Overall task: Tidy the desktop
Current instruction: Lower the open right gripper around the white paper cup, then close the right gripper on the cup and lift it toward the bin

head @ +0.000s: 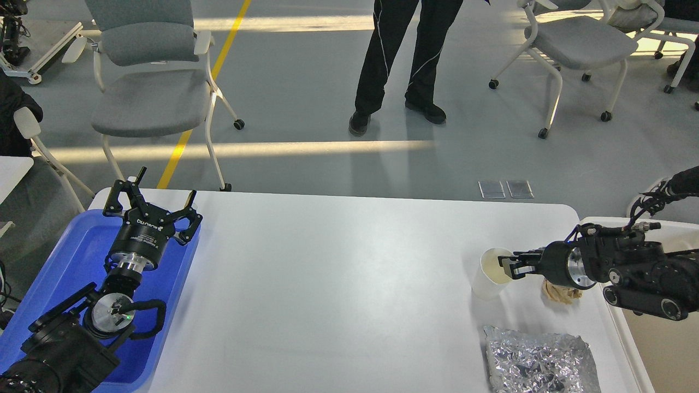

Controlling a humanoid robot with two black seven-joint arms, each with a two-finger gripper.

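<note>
Matte white and smooth, the wide rectangular desktop (338, 284) with rounded corners lies under and between both arms, and what clutters it sits at its right end. My right gripper (509, 267) reaches in from the right with its fingertips at the rim of a small translucent white plastic cup (491, 279); the fingers look close together at the near wall, but they are dark and small, so I cannot tell whether they pinch the rim or merely touch it. Just behind that gripper, under its wrist, lies a crumpled beige scrap of paper or tissue (560, 293), and below it, nearer me, a wrinkled sheet of silver foil (540, 363). Beyond the wrist, off the table's right edge, is the off-white rimmed bin (655, 355). My left gripper (150, 204) hangs with fingers spread and empty over the far edge of the blue plastic tray (54, 284). I judge the cup light, thin-walled and easily crushed or tipped, so a gentle pinch across one wall at the rim suits it. The foil should be light and crushable, best taken at a raised fold; the scrap is soft and will give anywhere.
</note>
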